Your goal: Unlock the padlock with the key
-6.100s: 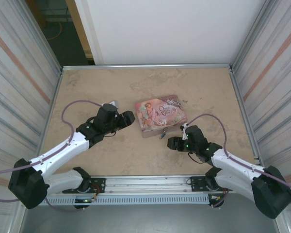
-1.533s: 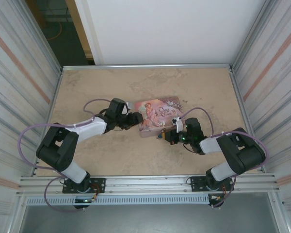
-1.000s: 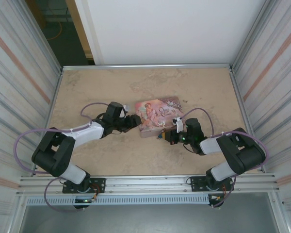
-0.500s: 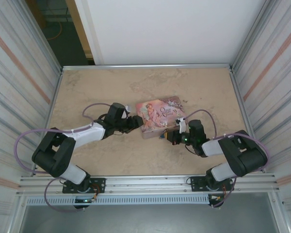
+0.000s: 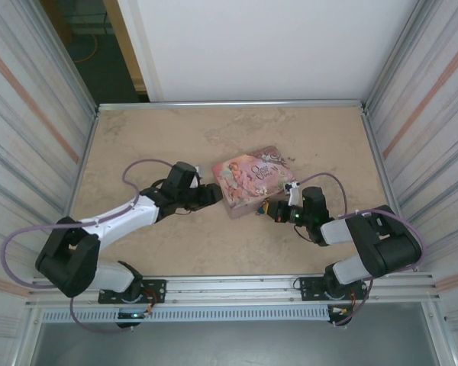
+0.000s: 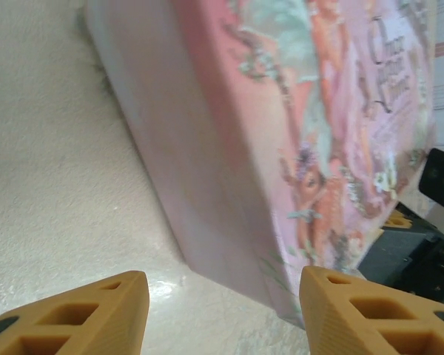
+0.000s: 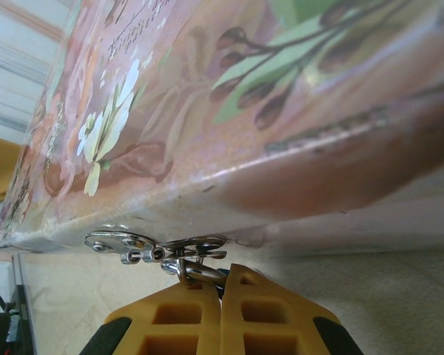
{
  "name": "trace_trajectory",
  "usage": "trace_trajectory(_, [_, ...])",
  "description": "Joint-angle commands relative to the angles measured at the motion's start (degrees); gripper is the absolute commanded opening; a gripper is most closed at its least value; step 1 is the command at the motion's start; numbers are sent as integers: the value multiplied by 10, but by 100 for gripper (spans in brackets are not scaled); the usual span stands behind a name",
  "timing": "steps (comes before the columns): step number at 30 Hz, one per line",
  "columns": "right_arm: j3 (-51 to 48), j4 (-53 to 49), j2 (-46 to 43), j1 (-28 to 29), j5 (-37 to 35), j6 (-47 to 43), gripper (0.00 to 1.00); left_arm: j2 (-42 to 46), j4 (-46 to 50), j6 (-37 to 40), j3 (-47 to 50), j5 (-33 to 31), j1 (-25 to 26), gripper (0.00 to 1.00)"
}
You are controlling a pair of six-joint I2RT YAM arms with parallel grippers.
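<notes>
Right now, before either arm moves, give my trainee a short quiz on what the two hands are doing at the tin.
1. True or false: the left hand is shut on the pink tin.
2. The right hand is: A) wide open; B) shut on a silvery loop hanging at the tin's latch; C) resting flat on the tin's lid.
3. Fill in: in the top view, the right hand is at the tin's ____ long side (near or far, from the arm bases).

Key
1. False: its fingers stand apart, with the tin just ahead of them.
2. B.
3. Near.
</notes>
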State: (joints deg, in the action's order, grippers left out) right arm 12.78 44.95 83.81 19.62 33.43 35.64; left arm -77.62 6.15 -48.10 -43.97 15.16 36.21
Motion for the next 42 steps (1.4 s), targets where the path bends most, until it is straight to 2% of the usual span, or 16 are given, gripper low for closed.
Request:
trace_trajectory(1, [4, -16, -6, -8, 23, 49, 0, 13, 32, 37, -46, -24, 17, 56])
trace_trajectory(10, [11, -28, 2, -8, 28, 42, 0, -85, 23, 80, -165, 15, 58, 56])
trace_trajectory(14, [13, -33, 1, -8, 31, 35, 0, -135, 1, 74, -185, 44, 58, 55])
trace_trajectory(18, [10, -34, -6, -8, 34, 27, 0, -167, -2, 74, -193, 46, 58, 55])
trace_trajectory(26, [0, -32, -14, -10, 29, 26, 0, -198, -8, 55, -170, 47, 47, 55])
trace_trajectory(42, [-7, -12, -14, -49, 60, 61, 0, -189, -43, 17, -75, 32, 47, 55])
